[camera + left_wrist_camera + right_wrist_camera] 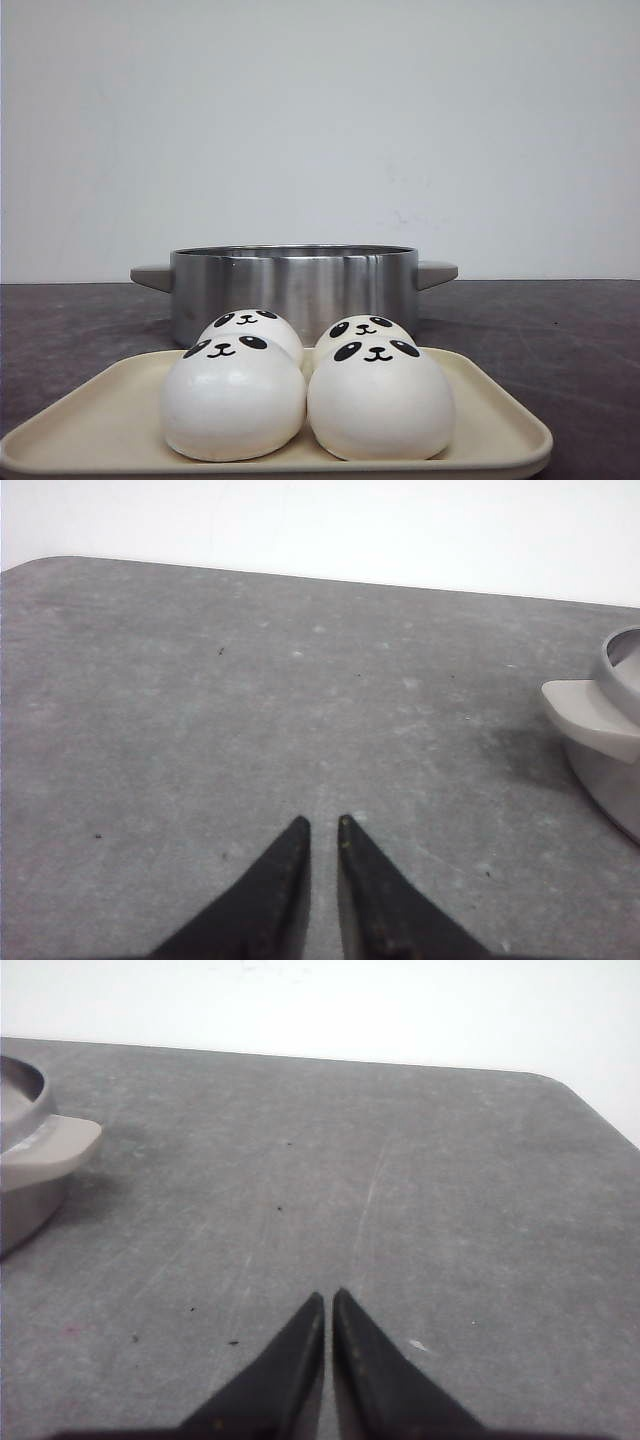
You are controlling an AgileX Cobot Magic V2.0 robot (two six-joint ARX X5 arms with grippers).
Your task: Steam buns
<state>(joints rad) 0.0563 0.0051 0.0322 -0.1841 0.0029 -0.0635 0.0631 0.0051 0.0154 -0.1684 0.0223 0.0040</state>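
Buns: four white panda-faced buns [305,385] sit in a two-by-two cluster on the tray, the pairs touching or nearly so, faces toward the front camera.
Front pair: one bun [233,395] at 9 o'clock of the cluster centre, one bun [380,398] at 3 o'clock; the rear pair is partly hidden behind them at 12 o'clock.
Tray: a cream, shallow-rimmed tray [500,425] lies on the table nearest the robot and carries all four buns.
Pot: a steel pot [293,285] with two grey side handles stands just beyond the tray, at 12 o'clock from the buns; no lid is visible and its interior is hidden.
Table: a dark grey, speckled table [570,340] bears both tray and pot.
Left gripper [323,825]: fingers drawn together with only a thin slit between the tips, holding nothing, over bare table at the pot's 9 o'clock side.
Right gripper [328,1298]: fingers likewise nearly closed and empty, over bare table at the pot's 3 o'clock side.
Step in hand: judged as the start; no bun has left the tray.
Next move: one gripper likely needs to spread wide, descend on a front bun, grip its soft dome lightly, then carry it over the pot rim.
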